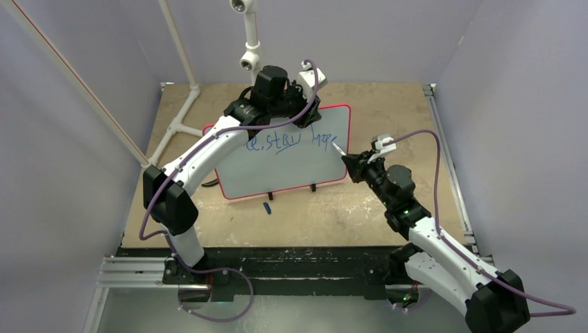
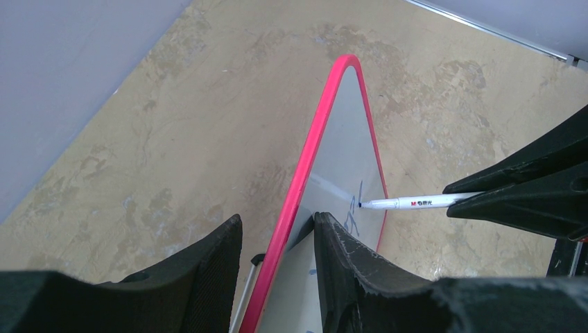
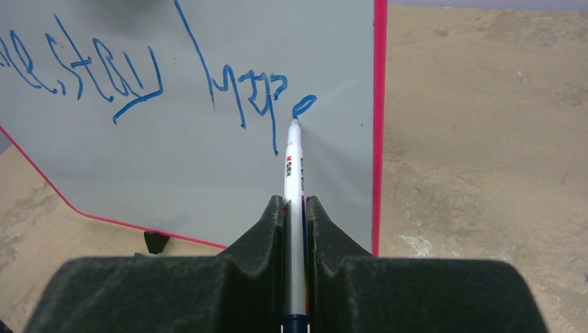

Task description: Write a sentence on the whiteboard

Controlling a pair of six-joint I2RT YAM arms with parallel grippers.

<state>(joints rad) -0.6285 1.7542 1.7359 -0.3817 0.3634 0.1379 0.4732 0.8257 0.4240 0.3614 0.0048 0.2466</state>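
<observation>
The whiteboard (image 1: 284, 170) stands tilted at mid-table, red-framed. My left gripper (image 1: 310, 105) is shut on its top edge; in the left wrist view its fingers (image 2: 277, 220) straddle the red frame of the board (image 2: 347, 152). The sentence (image 1: 291, 141) is blue handwriting. In the right wrist view it (image 3: 139, 76) reads an underlined "stay", then "hop" and a small loop. My right gripper (image 3: 295, 201) is shut on a white marker (image 3: 294, 166), whose tip touches the board (image 3: 173, 166) at that loop near the right frame. The marker also shows in the left wrist view (image 2: 416, 202).
A small blue cap (image 1: 267, 207) lies on the table in front of the board. A white pipe frame (image 1: 182, 114) stands at the back left. A metal rail (image 1: 444, 146) runs along the table's right edge. Walls enclose three sides.
</observation>
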